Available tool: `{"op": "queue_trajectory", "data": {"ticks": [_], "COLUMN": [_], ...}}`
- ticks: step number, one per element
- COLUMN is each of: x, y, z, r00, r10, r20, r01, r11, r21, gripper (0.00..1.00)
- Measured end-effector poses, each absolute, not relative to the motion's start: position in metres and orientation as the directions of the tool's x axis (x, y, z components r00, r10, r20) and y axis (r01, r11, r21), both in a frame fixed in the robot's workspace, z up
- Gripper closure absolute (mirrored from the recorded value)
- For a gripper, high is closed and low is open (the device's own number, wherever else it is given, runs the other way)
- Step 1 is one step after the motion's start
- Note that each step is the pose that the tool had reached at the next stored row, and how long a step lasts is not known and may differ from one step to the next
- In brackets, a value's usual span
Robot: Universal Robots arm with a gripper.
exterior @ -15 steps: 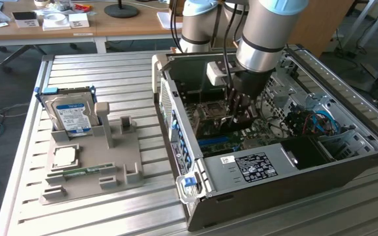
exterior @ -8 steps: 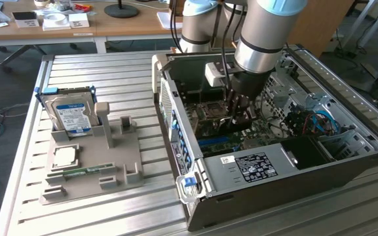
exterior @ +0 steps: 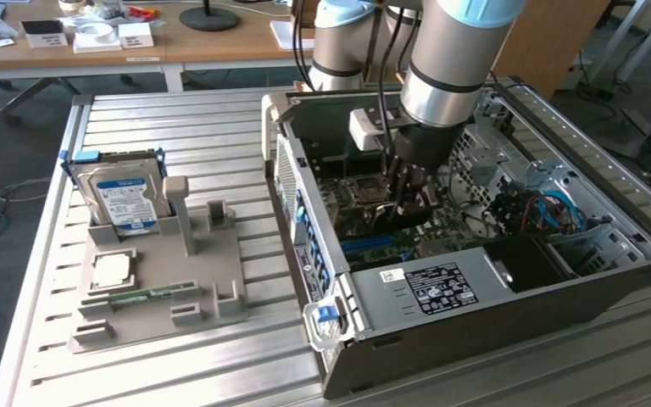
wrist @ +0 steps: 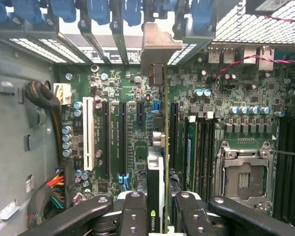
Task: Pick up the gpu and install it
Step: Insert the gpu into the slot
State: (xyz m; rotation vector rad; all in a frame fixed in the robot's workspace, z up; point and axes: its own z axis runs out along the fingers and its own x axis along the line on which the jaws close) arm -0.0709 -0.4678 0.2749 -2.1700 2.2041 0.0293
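My gripper (exterior: 408,197) reaches down into the open computer case (exterior: 597,292), over the motherboard. It is shut on the gpu (wrist: 160,162), which I see edge-on in the wrist view: a thin green board with a dark face, held between the two black fingers (wrist: 133,216). The card's silver end bracket (wrist: 158,46) points at the blue-clipped slot openings in the case's rear wall. The card hangs over the black expansion slots (wrist: 122,137). I cannot tell whether it touches a slot. In the exterior view the gpu (exterior: 412,217) is a dark shape below the fingers.
On the exterior view's left, a grey fixture tray (exterior: 218,254) holds a blue-labelled hard drive (exterior: 125,200), a processor chip (exterior: 113,270) and a memory stick (exterior: 145,297). Inside the case are the processor socket (wrist: 243,177), the power supply (exterior: 439,288) and cable bundles (wrist: 51,189).
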Motion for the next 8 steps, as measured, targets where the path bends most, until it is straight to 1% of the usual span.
{"op": "queue_trajectory", "data": {"ticks": [8], "x": [-0.0754], "y": [-0.4681], "z": [0.2739], "r00": [-0.016], "r10": [-0.999], "r20": [-0.047], "r01": [-1.0], "r11": [0.017], "r21": [-0.021], "gripper": [0.73]}}
